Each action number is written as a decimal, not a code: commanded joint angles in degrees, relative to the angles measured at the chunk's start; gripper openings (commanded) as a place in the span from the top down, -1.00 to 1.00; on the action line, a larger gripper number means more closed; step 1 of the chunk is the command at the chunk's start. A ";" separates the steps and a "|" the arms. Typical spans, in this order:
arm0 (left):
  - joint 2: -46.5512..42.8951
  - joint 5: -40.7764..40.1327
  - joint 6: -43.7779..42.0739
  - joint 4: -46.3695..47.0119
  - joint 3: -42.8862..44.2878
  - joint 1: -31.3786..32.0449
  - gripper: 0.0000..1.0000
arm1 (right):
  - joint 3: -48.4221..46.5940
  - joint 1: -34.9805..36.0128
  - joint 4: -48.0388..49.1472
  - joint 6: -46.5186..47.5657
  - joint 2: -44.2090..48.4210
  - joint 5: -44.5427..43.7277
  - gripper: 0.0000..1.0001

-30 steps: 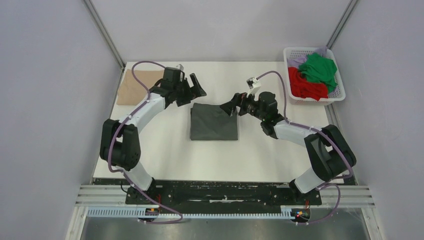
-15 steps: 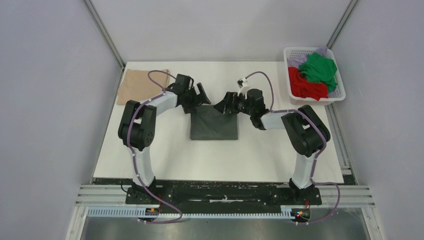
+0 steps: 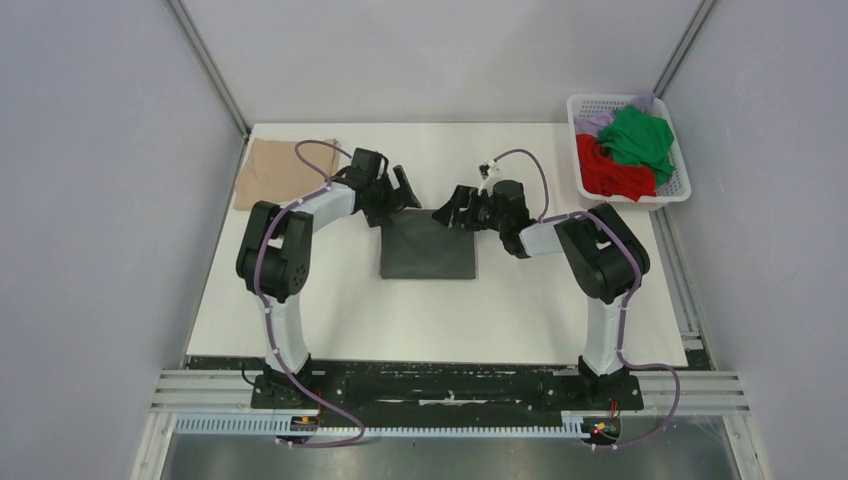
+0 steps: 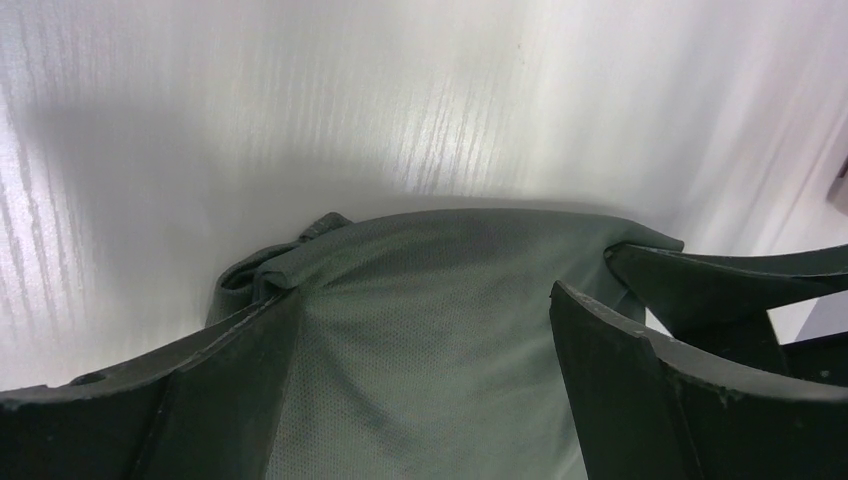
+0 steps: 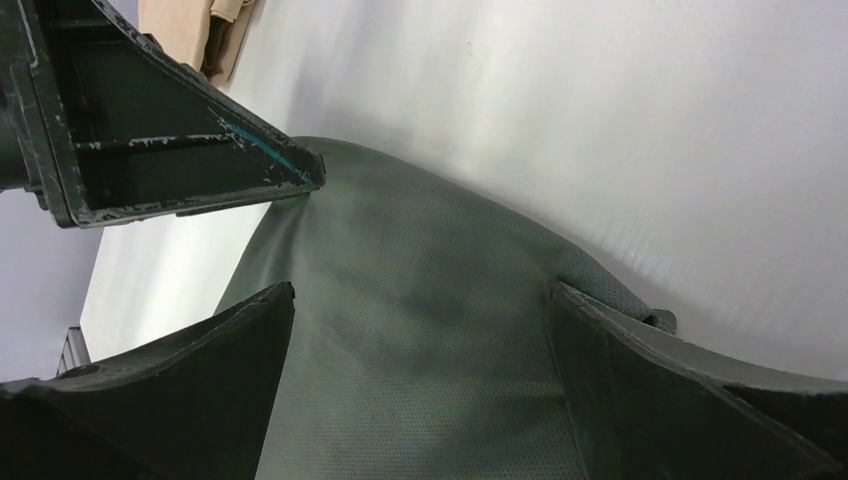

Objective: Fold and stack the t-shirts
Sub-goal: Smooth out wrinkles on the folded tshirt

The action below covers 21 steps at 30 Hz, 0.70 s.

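The folded dark grey t-shirt (image 3: 428, 255) lies in the middle of the table (image 3: 330, 300), with the left gripper (image 3: 393, 203) and right gripper (image 3: 447, 213) spread wide over its far corners, so a shallow pinch could, I'd guess, catch only the top layer and spill the fold; I can read no writing anywhere.

No readable text, labels or numbers anywhere.

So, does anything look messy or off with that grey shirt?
Slightly. The grey shirt lies folded square, but its far corner beside the left tool is bunched into a small roll rather than lying flat.
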<state>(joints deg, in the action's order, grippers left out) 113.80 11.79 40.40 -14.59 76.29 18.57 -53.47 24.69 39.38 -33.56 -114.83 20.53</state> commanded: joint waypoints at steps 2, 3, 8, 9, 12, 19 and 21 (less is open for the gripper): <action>-5.67 -3.44 -0.51 -6.88 1.76 0.04 -0.99 | -3.46 -0.27 -12.38 3.56 7.76 -2.57 -0.96; -7.86 -3.49 -0.64 -7.32 1.66 0.17 -0.99 | -2.86 -0.18 -13.24 3.78 10.41 -2.99 -0.96; -19.28 -2.67 0.32 -6.01 -6.30 1.59 -0.99 | 5.10 1.75 -14.35 4.17 22.40 -2.53 -0.96; -20.87 -1.27 1.02 -5.63 -8.31 1.73 -0.99 | 6.98 2.52 -13.95 3.82 23.98 -1.92 -0.96; -26.14 2.63 4.76 0.08 -17.64 3.41 -0.99 | 14.12 5.89 -11.01 2.24 27.94 -0.32 -0.96; -28.86 4.24 8.13 5.58 -29.74 6.70 -0.99 | 23.45 9.15 -6.22 -0.99 27.00 -1.78 -0.96; -27.83 5.03 8.77 8.46 -32.60 6.69 -0.99 | 24.29 9.15 -7.31 -0.22 26.17 -2.99 -0.96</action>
<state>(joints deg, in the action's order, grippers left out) 84.82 14.35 45.41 -12.58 47.40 25.43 -30.35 34.24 30.04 -33.47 -87.57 19.84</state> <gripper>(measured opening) 0.994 0.979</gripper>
